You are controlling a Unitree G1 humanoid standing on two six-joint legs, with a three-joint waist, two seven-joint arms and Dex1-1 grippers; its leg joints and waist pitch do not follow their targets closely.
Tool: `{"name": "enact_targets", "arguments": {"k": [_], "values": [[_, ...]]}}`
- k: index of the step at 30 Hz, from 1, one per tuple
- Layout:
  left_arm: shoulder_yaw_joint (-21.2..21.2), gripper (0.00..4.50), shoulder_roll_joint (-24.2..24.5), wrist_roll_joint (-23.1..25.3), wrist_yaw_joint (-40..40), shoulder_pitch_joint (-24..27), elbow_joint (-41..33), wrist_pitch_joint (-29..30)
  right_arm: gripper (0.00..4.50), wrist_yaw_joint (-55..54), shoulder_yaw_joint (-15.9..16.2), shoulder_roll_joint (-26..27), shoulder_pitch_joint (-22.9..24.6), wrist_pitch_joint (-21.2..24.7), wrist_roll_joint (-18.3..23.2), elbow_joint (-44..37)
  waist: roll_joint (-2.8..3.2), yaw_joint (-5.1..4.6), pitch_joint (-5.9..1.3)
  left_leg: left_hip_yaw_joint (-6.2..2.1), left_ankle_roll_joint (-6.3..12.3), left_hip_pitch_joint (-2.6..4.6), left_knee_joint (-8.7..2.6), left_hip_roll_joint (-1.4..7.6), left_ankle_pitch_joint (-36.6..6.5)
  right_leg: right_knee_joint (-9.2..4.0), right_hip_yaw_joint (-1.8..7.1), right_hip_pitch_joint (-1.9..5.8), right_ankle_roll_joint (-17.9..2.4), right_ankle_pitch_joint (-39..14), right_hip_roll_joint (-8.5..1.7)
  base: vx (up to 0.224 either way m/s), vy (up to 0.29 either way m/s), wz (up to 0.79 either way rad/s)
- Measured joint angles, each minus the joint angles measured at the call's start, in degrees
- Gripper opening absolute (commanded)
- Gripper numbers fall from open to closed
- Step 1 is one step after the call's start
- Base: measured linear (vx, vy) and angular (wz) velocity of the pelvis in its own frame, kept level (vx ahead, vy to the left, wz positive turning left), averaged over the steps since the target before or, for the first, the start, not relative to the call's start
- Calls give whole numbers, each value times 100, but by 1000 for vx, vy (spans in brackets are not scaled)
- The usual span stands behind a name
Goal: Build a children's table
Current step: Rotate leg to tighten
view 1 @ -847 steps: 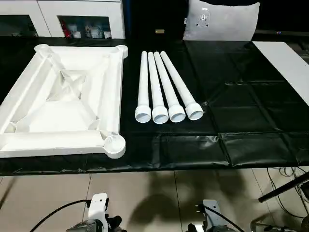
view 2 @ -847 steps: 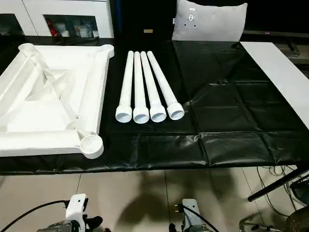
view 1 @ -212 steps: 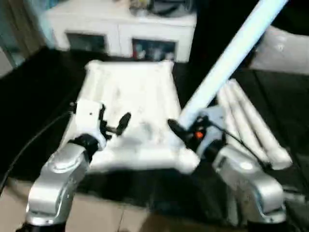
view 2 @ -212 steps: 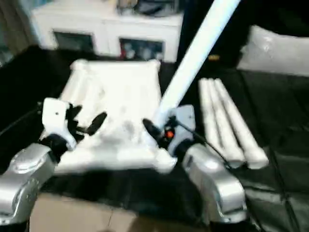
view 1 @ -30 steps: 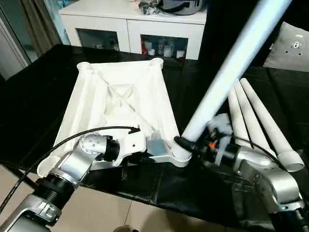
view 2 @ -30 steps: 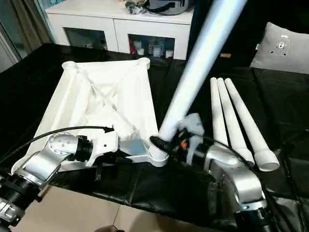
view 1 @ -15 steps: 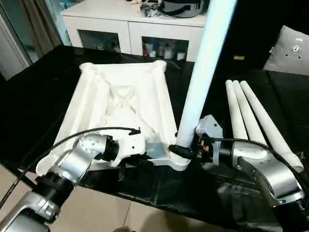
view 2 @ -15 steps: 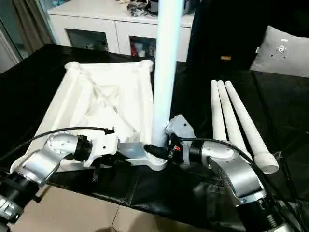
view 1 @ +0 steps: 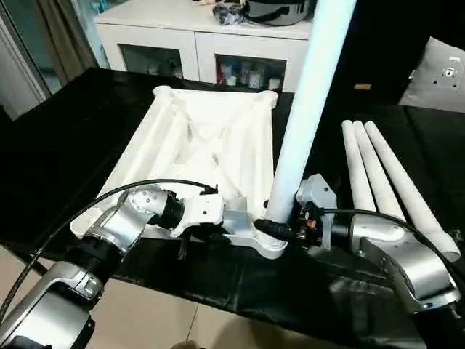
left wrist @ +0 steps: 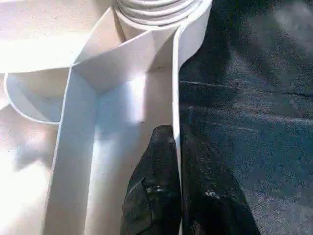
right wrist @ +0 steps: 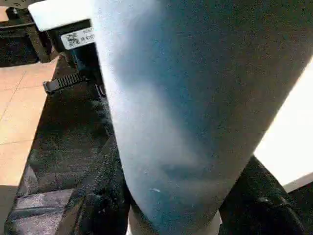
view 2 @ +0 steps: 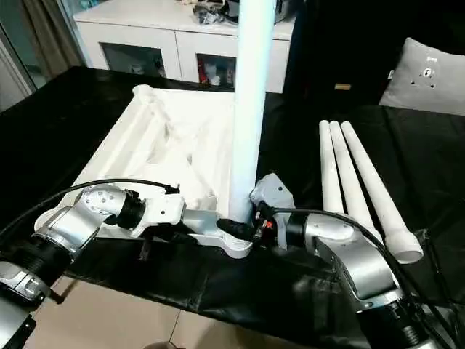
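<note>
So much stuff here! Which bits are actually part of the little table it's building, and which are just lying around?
Part of the job:
- white tabletop, lying upside down
- leg standing at its near corner
- three spare legs lying side by side

Just lying about:
- white cabinet
- grey cushion
- black work surface

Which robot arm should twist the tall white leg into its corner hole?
The right. Its gripper already clasps the upright leg at the corner socket, while the left gripper pinches the tabletop's rim, steadying it.
</note>
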Motion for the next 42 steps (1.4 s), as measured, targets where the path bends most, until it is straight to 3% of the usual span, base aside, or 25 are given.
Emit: {"name": "enact_targets", "arguments": {"k": [4,7,12,18,28,29,32,42], "values": [[542,0,103,-128,722,783,-1029,1047,189,-917,-69,728,-182,-48,-211,375,-11,-282,25,18,-12,32,-33,4,4,-4,1,7,6,-4,-9,0,0,0],[730,0,-127,-210,1328,1189,-1724,1723,189,-1453,-190,929,-396,-102,-304,690,-41,-383,40,19,-25,35,-39,15,4,-11,-3,-18,25,-15,-6,0,0,0],[847,0,-354,-159,1857,1413,-2234,2268,189,-1854,-288,1165,-651,-254,-403,1052,-62,-282,44,29,-43,10,-71,26,17,-10,-9,-62,-17,11,4,0,0,0],[826,0,-622,162,2334,1563,-2853,2998,189,-1964,-430,1296,-774,-316,-440,1276,-99,-290,41,42,-43,-6,-77,29,16,-25,-4,-79,-17,11,4,0,0,0],[748,0,-627,197,2556,1558,-2885,3078,189,-1993,-416,1389,-845,-582,-473,1568,-101,-301,39,45,-44,4,-75,31,17,-23,-2,-75,-22,19,5,0,0,0],[755,0,-639,203,2562,1558,-2884,3087,224,-1993,-437,1404,-849,-590,-478,1585,-101,-301,39,45,-44,4,-74,31,17,-23,-2,-76,-22,20,4,0,0,0],[766,0,-638,195,2559,1557,-2884,3095,259,-2008,-478,1450,-864,-623,-480,1704,-101,-302,39,47,-44,5,-75,32,17,-23,-2,-77,-22,21,5,0,0,0],[701,0,-554,89,2398,1469,-2779,2864,349,-1851,-442,1304,-597,-612,-465,1828,-81,-215,51,50,-42,-29,-81,40,16,-43,-23,-94,-21,21,5,0,0,0]]}}
